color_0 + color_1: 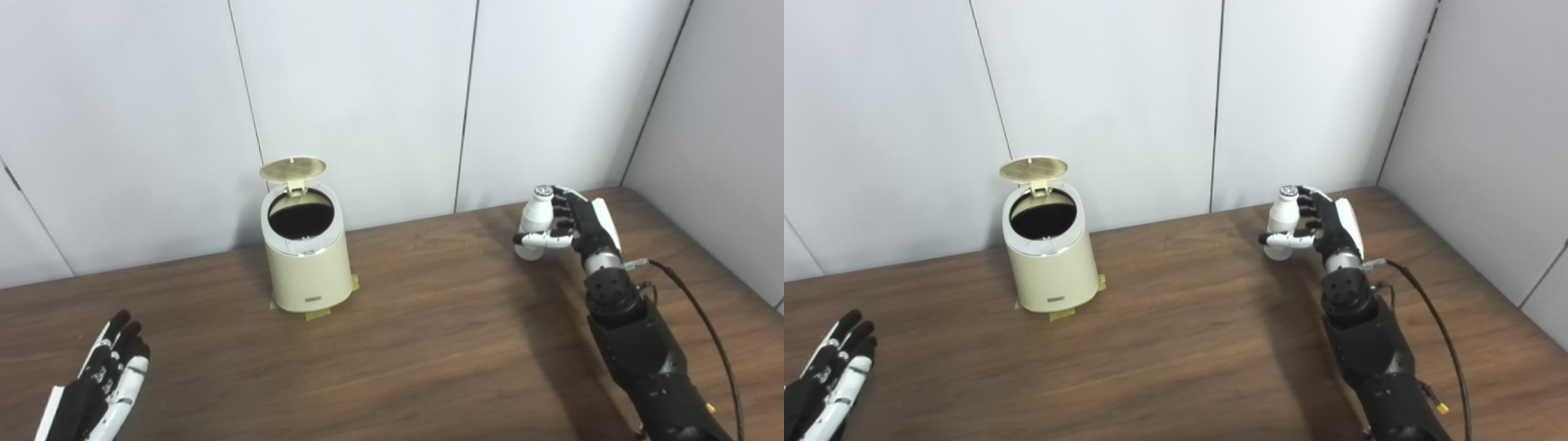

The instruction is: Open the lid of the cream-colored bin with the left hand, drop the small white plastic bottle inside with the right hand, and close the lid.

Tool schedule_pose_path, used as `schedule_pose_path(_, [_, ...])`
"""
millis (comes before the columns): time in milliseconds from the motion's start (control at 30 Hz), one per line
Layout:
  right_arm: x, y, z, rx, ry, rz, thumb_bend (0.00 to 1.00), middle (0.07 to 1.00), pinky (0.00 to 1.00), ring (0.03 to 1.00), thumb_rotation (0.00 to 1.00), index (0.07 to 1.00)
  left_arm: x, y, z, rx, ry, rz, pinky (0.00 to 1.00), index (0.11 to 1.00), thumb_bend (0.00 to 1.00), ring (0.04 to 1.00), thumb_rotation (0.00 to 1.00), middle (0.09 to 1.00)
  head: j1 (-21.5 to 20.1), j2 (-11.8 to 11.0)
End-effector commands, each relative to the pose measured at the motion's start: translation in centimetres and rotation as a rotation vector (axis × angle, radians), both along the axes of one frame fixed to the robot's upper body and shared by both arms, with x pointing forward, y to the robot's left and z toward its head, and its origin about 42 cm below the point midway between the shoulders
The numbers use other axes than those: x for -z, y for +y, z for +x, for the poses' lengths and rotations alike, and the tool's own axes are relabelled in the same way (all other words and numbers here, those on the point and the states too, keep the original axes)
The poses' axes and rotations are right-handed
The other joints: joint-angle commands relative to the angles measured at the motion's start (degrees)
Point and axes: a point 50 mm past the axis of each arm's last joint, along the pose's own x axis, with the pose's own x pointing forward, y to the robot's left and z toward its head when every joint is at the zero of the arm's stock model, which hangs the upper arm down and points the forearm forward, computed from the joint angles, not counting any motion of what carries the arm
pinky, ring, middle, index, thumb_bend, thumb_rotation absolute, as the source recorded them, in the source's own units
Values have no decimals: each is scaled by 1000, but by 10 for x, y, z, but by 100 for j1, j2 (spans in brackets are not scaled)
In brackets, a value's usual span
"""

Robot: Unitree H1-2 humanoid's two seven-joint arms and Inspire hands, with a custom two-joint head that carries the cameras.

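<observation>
Item: cream-colored bin (308,263), standing upright toward the back left of the counter (429,343), taped down at its base with yellow tape (318,315). Its lid (293,168) is standing tilted up on the rear hinge, leaving the dark mouth exposed.

Item: small white plastic bottle (535,223), upright, cap up. It is about to be held by the right hand (576,226), whose fingers (548,239) are wrapping around its body; whether its base is touching the counter cannot be told. It is sitting well apart from the bin, toward the right.

Item: left hand (104,380), raised above the counter at the near left corner, fingers straight and close together, holding nothing, well clear of the bin.

Step in hand, as judged: grasping the bottle. Once the bottle is held, the right hand is best keeping the bottle upright, travelling leftward high enough to clear the rim, and approaching from the front so the raised lid is not getting knocked. Release should be waiting until the bottle is centred over the mouth.
</observation>
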Motion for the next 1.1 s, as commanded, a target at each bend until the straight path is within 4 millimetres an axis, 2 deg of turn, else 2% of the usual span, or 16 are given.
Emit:
schedule_pose_path(0, [-30,-10,9,0,-104,-60,863,756,640,705,14,767,-15,1,2,12,-70,8,1000,1000,231,976,451,966,-2,6])
schedule_pose_path(200, [-27,-9,9,-6,-102,-32,837,757,661,710,28,768,-18,1,1,1,-79,8,1000,990,249,958,438,957,6,28])
schedule_pose_path(333, [-27,-10,10,-5,-104,-26,823,745,671,706,20,746,-18,2,0,3,-77,26,1000,989,260,957,473,954,0,45])
schedule_pose_path(433, [-27,-10,9,20,-115,-30,802,707,610,657,13,700,-18,1,-1,8,-82,16,1000,994,258,961,449,956,0,45])
schedule_pose_path(467, [-27,-10,9,29,-124,-31,796,654,547,606,7,676,-18,1,-1,6,-80,17,1000,992,258,958,458,955,0,45])
schedule_pose_path(500, [-27,-10,8,35,-129,-33,684,573,494,559,3,655,-18,1,-1,4,-78,19,1000,992,259,959,461,955,-2,63])
schedule_pose_path(533, [-26,-13,9,45,-138,-39,615,523,461,530,1,642,-18,1,-1,3,-77,17,1000,992,260,960,463,955,-2,63])
schedule_pose_path(600, [-25,-15,10,56,-150,-50,544,452,378,447,0,550,-18,1,-1,5,-76,19,1000,996,256,961,458,957,-2,63])
schedule_pose_path(733, [-24,-15,9,66,-164,-49,528,442,357,415,0,511,-17,1,-1,1,-73,15,1000,994,260,957,437,954,-2,63])
schedule_pose_path(1067, [-25,-14,10,64,-184,-64,524,429,322,387,0,523,-13,0,-3,6,-65,16,1000,995,259,975,445,960,-32,73])
